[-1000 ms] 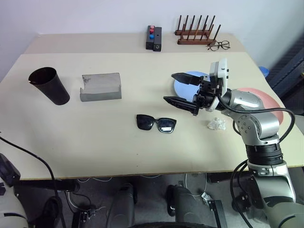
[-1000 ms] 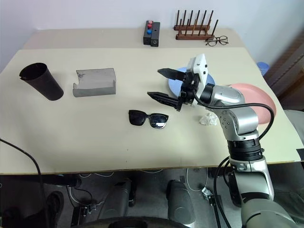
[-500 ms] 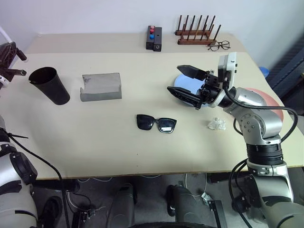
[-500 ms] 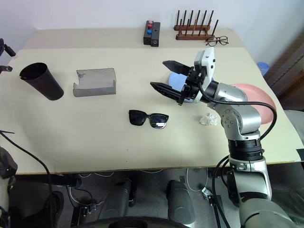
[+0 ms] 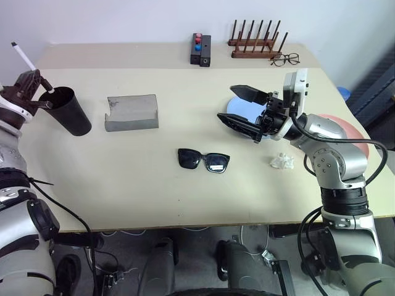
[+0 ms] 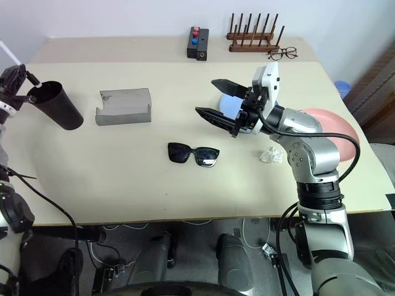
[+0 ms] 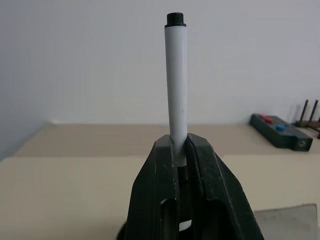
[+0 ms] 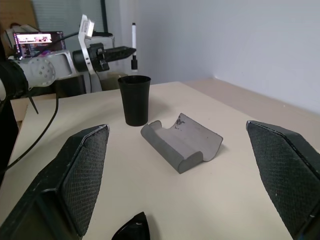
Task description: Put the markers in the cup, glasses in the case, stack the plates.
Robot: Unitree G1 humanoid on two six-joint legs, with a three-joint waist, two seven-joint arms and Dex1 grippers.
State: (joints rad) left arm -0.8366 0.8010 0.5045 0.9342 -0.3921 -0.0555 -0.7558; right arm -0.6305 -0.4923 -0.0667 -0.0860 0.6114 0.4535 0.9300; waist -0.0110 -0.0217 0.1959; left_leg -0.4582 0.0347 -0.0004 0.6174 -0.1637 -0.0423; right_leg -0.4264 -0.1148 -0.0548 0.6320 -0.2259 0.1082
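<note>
left tool (image 7: 182,150) around white marker (image 7: 177,75), upright, black tip up, above cup (image 8: 135,99)

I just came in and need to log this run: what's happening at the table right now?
The left claw is shut on a white marker, held upright just above the black cup. The right claw hangs open over the table near the blue plate. The sunglasses lie on the table, not yet in the grey case. The pink plate sits apart from the blue one, unstacked.
</note>
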